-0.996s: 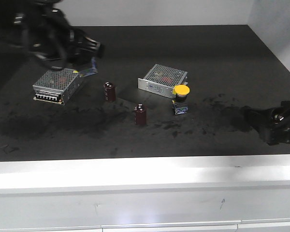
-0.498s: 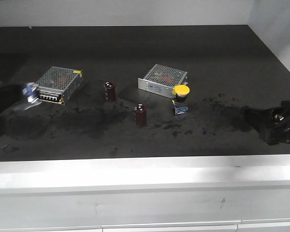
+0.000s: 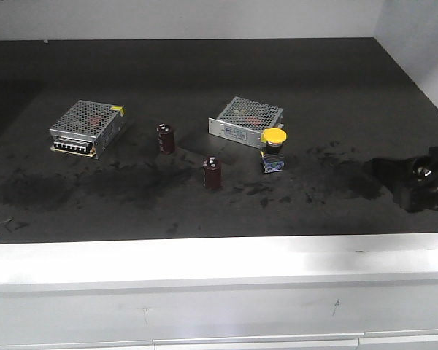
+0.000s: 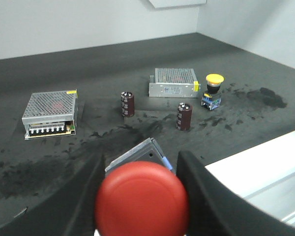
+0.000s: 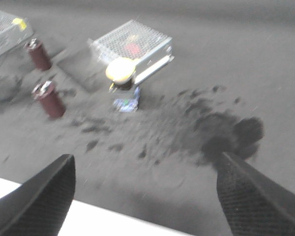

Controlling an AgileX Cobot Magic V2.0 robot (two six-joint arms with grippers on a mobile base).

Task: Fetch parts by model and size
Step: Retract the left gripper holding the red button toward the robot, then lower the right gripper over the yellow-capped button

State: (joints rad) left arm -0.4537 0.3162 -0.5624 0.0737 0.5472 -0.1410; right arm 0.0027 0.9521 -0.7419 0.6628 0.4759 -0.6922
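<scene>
Left pincer: closed on the red-capped mushroom-head push-button switch; its dark base sits between the two black fingers, cap towards the wrist camera.
Red switch, place: in that grip, not standing on the black table.
Right pincer: open and empty, with a wide gap between the fingers and nothing between them.
Yellow-capped mushroom-head push-button switch: on the table, centre-right, just beside the near corner of the silver mesh-topped metal box; whether they touch I cannot tell.
Long axis: upright, yellow cap on top and dark blue-marked base below.
Bearing from right pincer: in the front view the switch lies at about 9 to 10 o'clock, well apart. In the right wrist view it sits at about 11 o'clock, left of the line through the gap.
Nearer arm: the right one, in my judgement; the left is loaded.
What the move turns on: probably swinging towards 11 o'clock until the base lines up with the gap.
Neighbour: a dark red cylinder stands near, at the switch's 8 o'clock.
</scene>
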